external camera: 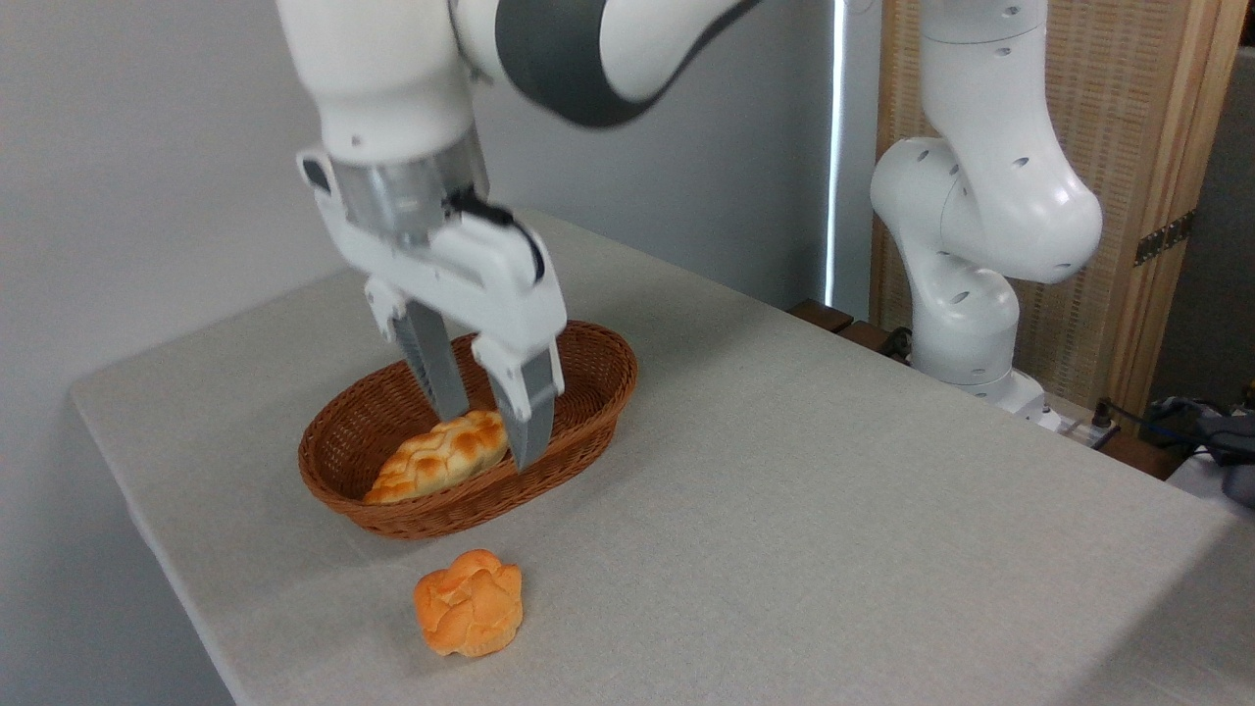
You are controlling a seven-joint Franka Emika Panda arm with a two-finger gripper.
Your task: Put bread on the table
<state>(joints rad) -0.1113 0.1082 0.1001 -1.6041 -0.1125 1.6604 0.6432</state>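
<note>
The bread (470, 615), a small round orange-golden bun with a lumpy cracked top, lies on the grey-beige table (833, 471) just in front of the wicker basket. My gripper (487, 436) hangs above the basket, well behind and above the bun. Its two fingers stand apart and open, with nothing held between them. The fingertips reach down over the right end of the braided loaf. I cannot tell whether they touch it.
A brown oval wicker basket (578, 368) holds a long, paler braided loaf (431, 459). The robot's white base (971, 294) stands at the table's right back edge, with a wooden screen (1137, 147) behind it. The table's left edge (147, 510) runs close to the bun.
</note>
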